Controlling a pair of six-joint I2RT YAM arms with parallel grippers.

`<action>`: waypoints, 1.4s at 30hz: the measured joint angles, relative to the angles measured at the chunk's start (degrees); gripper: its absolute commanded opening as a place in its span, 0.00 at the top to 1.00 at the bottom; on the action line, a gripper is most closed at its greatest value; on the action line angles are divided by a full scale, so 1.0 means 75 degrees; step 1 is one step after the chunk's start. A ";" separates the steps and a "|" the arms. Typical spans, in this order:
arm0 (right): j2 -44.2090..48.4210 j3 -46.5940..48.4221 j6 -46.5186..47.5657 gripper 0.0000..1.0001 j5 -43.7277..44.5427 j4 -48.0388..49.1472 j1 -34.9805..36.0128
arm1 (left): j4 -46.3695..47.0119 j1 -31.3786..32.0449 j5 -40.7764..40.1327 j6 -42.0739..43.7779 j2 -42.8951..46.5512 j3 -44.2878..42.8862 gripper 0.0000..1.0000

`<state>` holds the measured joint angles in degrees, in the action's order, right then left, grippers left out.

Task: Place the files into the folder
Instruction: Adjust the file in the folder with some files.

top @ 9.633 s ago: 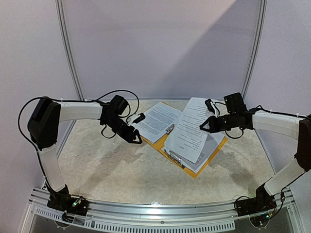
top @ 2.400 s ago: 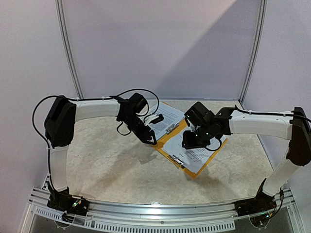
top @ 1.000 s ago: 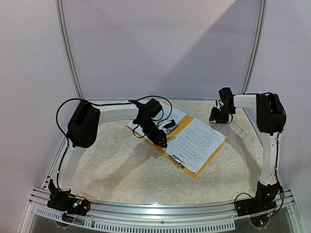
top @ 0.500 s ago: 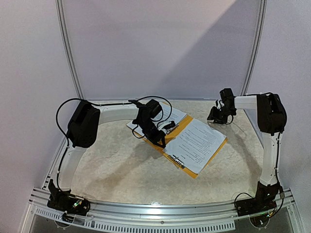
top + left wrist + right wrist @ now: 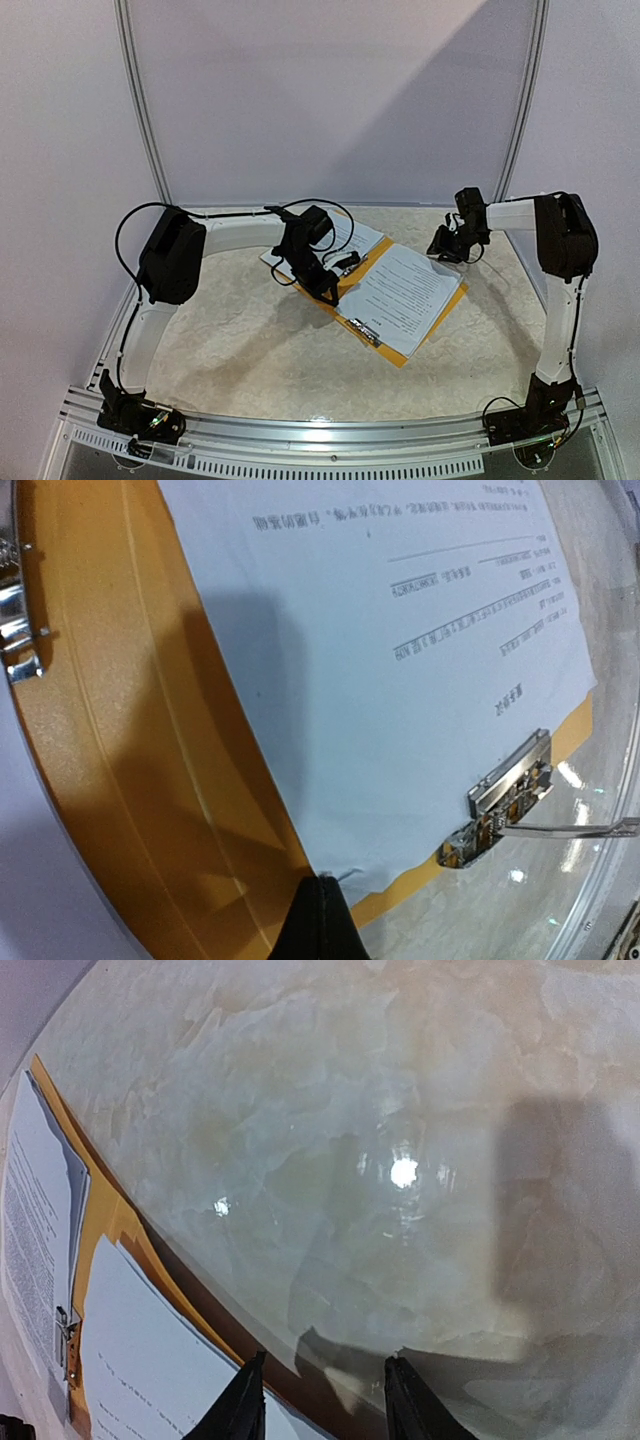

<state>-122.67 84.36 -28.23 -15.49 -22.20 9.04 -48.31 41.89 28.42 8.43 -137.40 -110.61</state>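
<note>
The orange folder lies open on the table with white printed files on both halves, a stack on the right and one on the left. My left gripper is down on the folder's near-left edge. In the left wrist view its shut tips meet where a sheet borders the bare orange folder, and the paper wrinkles there. Whether anything is pinched is unclear. A metal clip sits at the sheet's near end. My right gripper hovers open beside the folder's edge, holding nothing.
The marbled tabletop stretches to a metal rail at the front. Grey walls and two curved frame poles close the back. A second clip sits on the folder's left half. Cables loop off both wrists.
My left gripper's jaws have closed at the folder's edge without shifting place. The right gripper has drifted slightly right and nearer, its jaws a little narrower.
</note>
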 measured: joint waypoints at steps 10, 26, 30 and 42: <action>0.0370 -0.0513 -0.0017 0.59 -0.0006 -0.0029 0.0038 | -0.0076 0.0003 -0.0108 0.0152 0.0000 -0.0044 1.00; 0.0921 -0.1142 -0.0052 0.56 0.0245 -0.0277 0.0073 | -0.0160 0.0015 -0.0210 0.0303 -0.0090 -0.0280 1.00; 0.0947 -0.1099 0.0003 0.55 0.0428 -0.0507 0.0082 | -0.0227 0.0017 -0.0265 0.0332 -0.0122 -0.0286 0.99; 0.1346 -0.1087 0.0213 0.53 0.1058 -0.0991 0.0087 | -0.0286 0.0017 -0.0303 0.0411 -0.0128 -0.0300 0.90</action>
<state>-112.57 76.20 -26.63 -7.55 -29.63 9.69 -50.46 42.02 26.15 11.51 -138.37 -112.86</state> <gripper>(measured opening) 0.471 0.067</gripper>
